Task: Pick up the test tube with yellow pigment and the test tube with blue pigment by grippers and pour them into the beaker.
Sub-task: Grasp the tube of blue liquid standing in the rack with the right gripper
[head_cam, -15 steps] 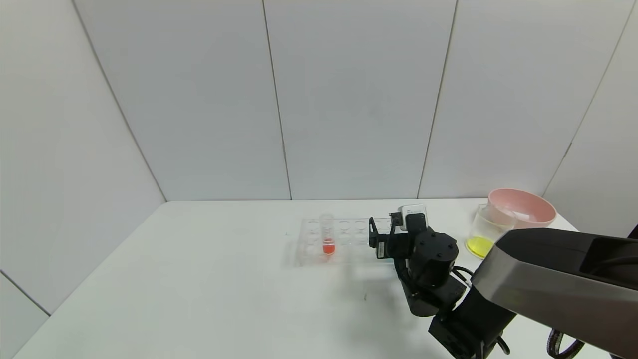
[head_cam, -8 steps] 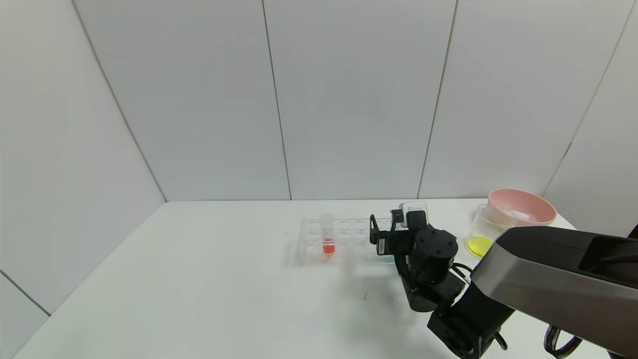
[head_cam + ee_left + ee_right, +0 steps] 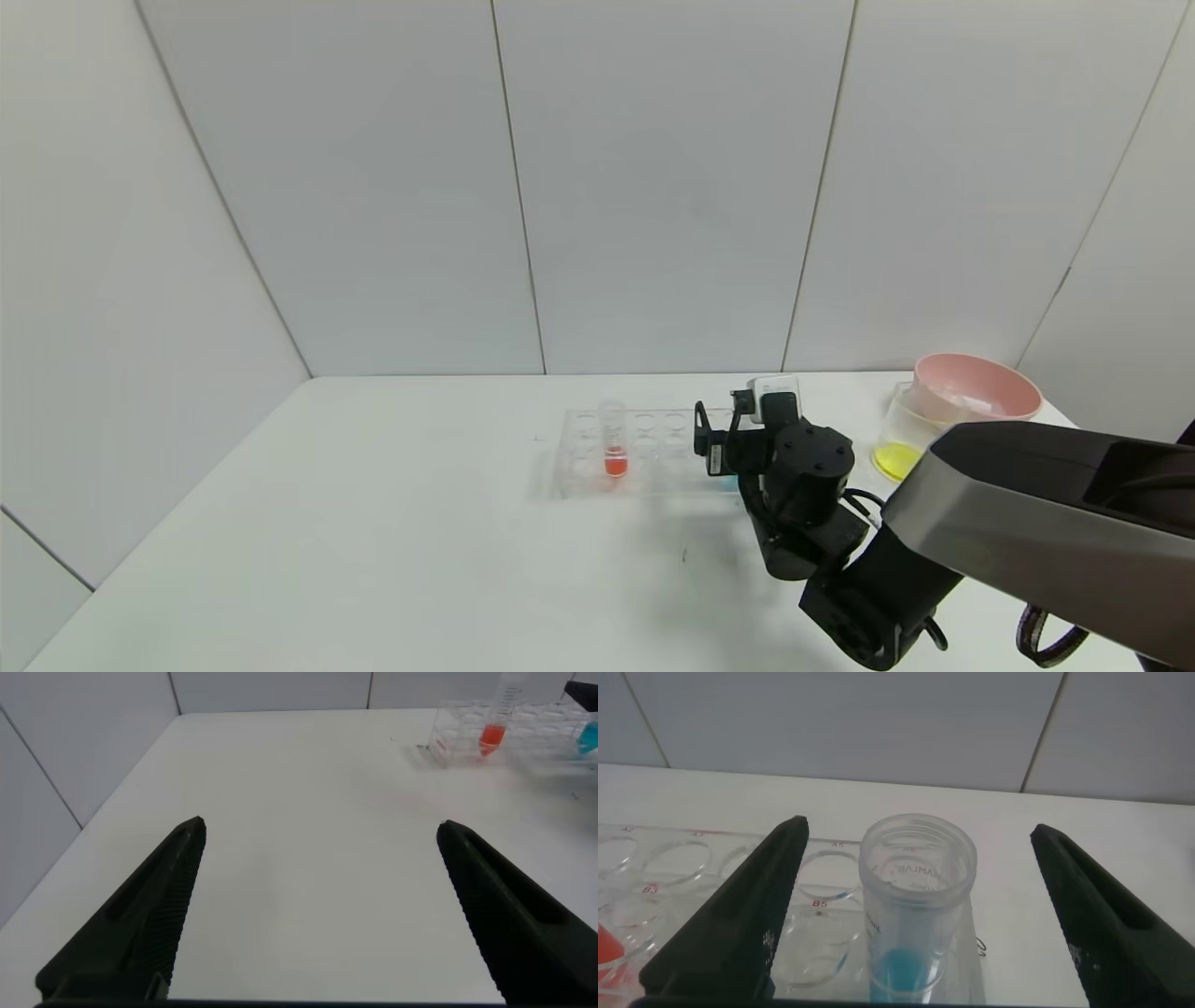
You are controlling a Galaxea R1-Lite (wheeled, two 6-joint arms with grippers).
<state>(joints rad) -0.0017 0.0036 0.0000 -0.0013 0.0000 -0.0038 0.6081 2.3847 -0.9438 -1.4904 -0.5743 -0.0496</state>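
A white bench (image 3: 373, 560) is carrying a clear rack (image 3: 644, 453) near its middle. A red tube (image 3: 613, 439) is standing upright in the rack's left part. The right gripper (image 3: 702, 437) is reaching to the rack's right end, its fingers (image 3: 738, 919) spread wide apart on either side of the blue tube (image 3: 917, 905) — not touching it. That tube is standing upright in a rack hole, blue liquid sitting in its lower end. The beaker (image 3: 910, 434) is standing far right, yellow liquid pooling at its bottom, just beside a pink bowl (image 3: 976, 387). The left gripper (image 3: 318, 905) is hovering over bare bench well left of the rack, fingers apart, holding nothing. The yellow tube cannot be made out.
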